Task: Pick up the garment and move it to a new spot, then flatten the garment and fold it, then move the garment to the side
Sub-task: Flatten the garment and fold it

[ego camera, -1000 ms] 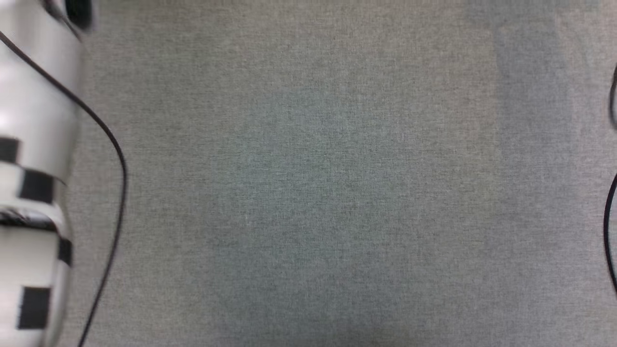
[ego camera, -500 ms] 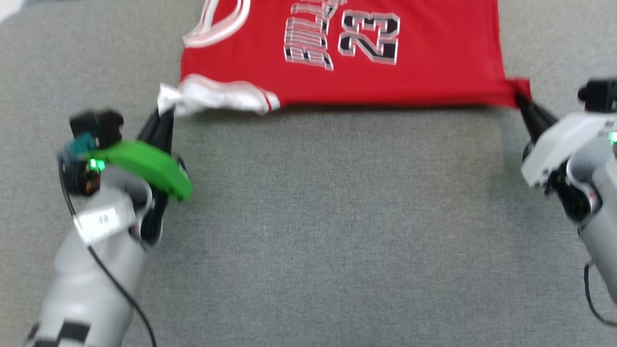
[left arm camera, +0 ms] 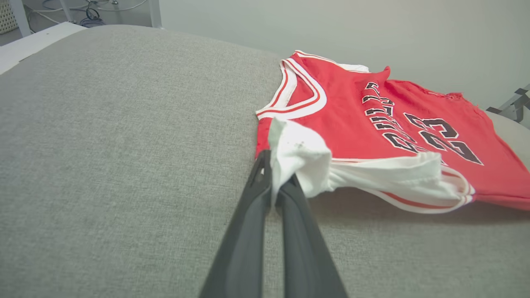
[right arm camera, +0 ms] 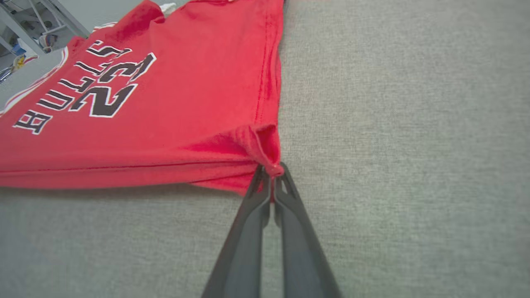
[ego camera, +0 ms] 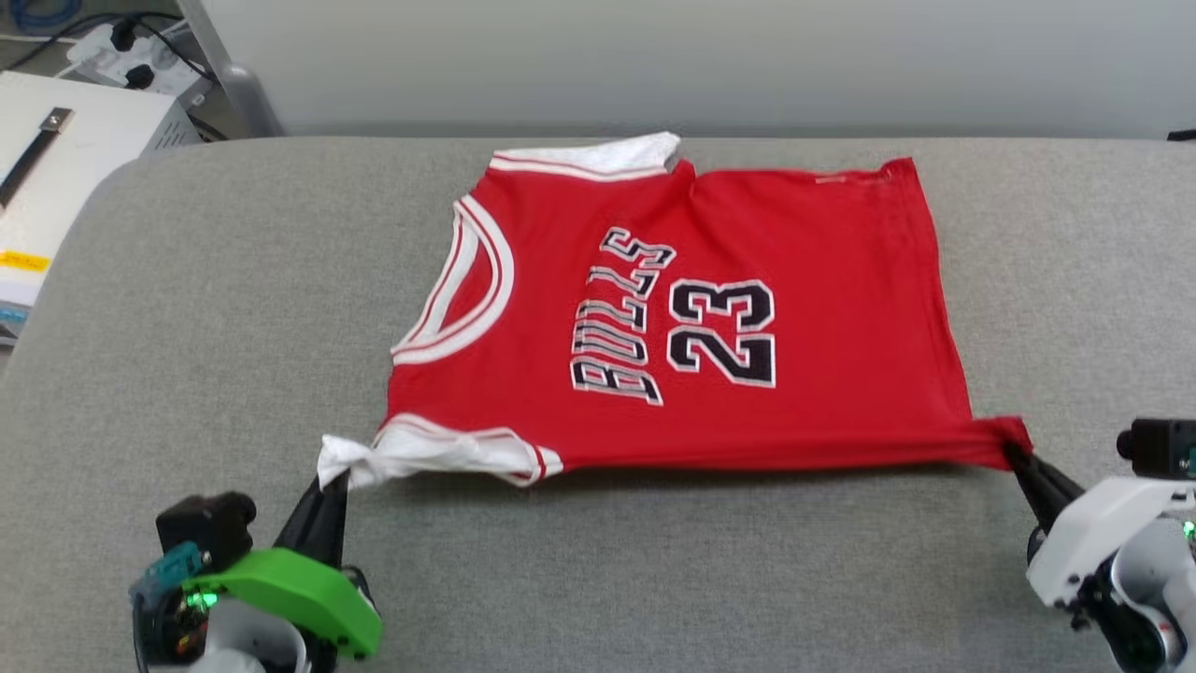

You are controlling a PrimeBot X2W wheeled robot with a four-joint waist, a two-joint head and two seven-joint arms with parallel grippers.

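While one jersey (ego camera: pixel 710 308) is lying face up on the grey pad (ego camera: pixel 187 327), two grippers are clamping it, one at each near corner. The left gripper (ego camera: pixel 334 479) is pinching the near white sleeve (ego camera: pixel 420 453), fingers closed on the cloth. The right gripper (ego camera: pixel 1017 455) is pinching the near hem corner, fingers likewise closed on red cloth. Between them the near edge is stretching taut and riding slightly off the pad. A second white sleeve (ego camera: pixel 607 154) is lying at the far edge, close to the pad's back rim by the wall (ego camera: pixel 654 65). Bare pad is spreading to the left, to the right and along the near side. The jersey's long axis is running left to right, collar (ego camera: pixel 458 290) pointing left, hem right.
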